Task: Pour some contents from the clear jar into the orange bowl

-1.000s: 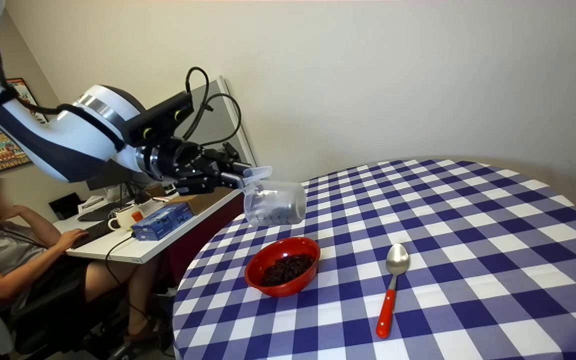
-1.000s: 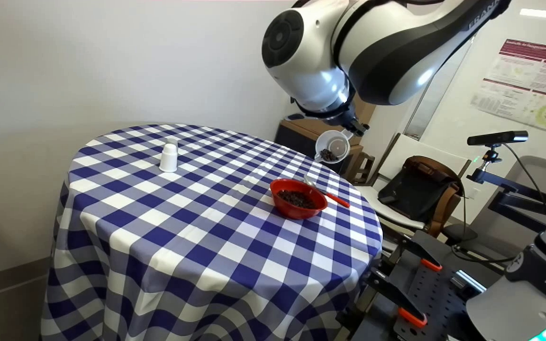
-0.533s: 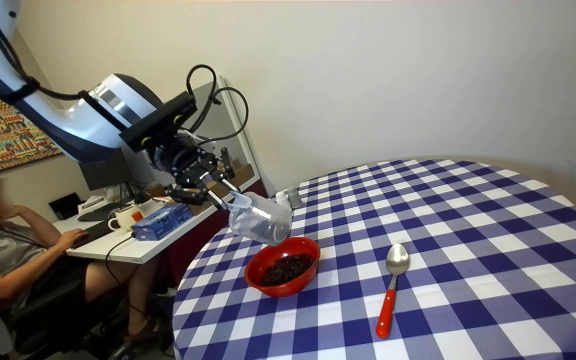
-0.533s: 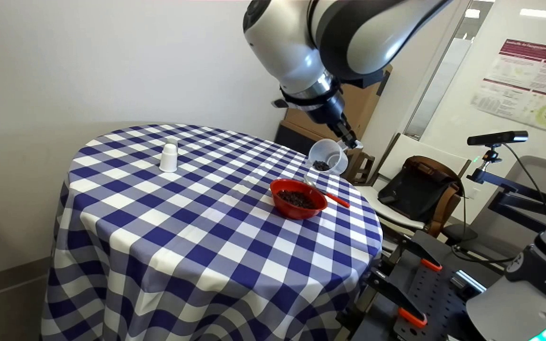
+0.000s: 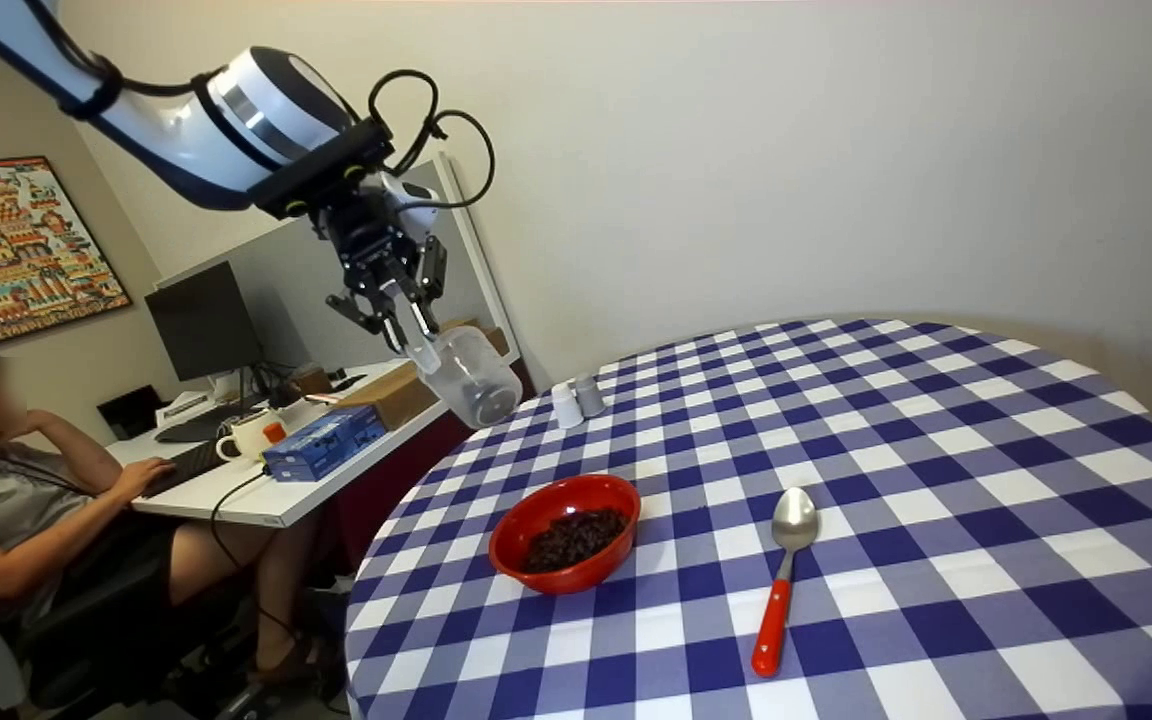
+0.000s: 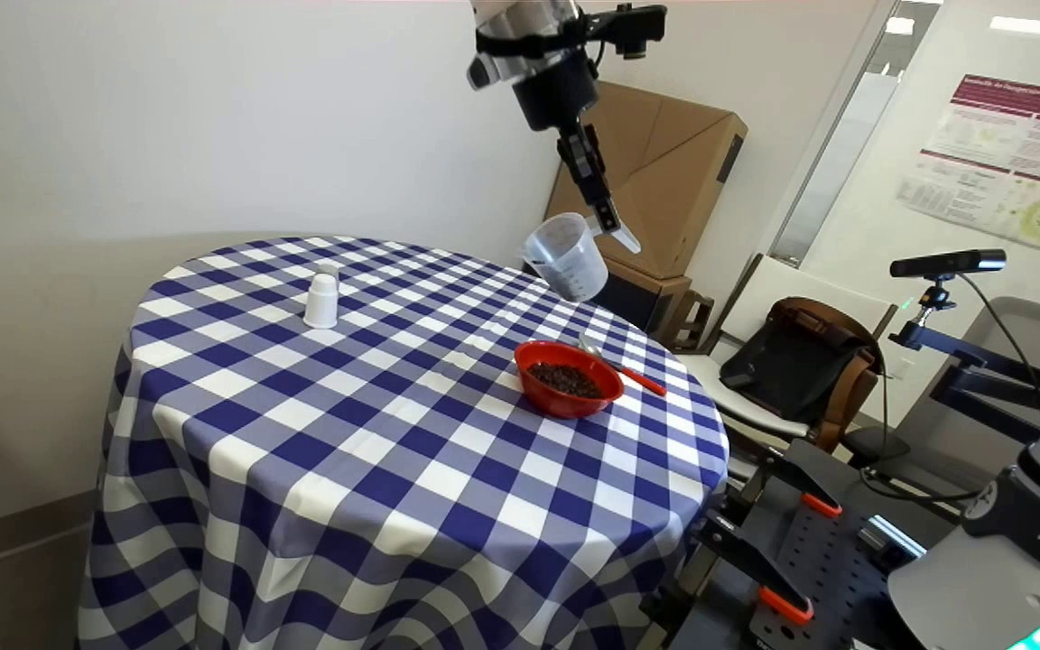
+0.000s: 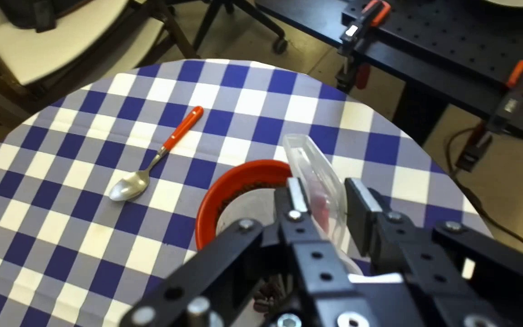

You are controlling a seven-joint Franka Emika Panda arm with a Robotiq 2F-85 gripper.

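Observation:
The clear jar (image 5: 476, 382), a transparent cup with a side handle, hangs in the air, tilted, mouth up, in both exterior views; it also shows there as a cup (image 6: 567, 260). My gripper (image 5: 416, 342) is shut on its handle; the handle (image 7: 318, 186) lies between the fingers in the wrist view. Dark beans (image 7: 267, 297) show through the gripper's links, seemingly in the jar. The orange bowl (image 5: 576, 580) stands upright on the table, holding dark beans, below and apart from the jar. In the wrist view the jar hides much of the bowl (image 7: 208, 218).
A spoon with a red-orange handle (image 5: 772, 628) lies beside the bowl on the checked cloth (image 5: 886, 480). A white shaker (image 6: 321, 302) and a grey one (image 5: 589, 396) stand farther off. A desk with a blue box (image 5: 324, 443) and a seated person are beside the table.
The jar was tipped on its side near the bowl. My gripper has swung it back towards upright and raised it up and away from the bowl. The bowl and spoon have not moved.

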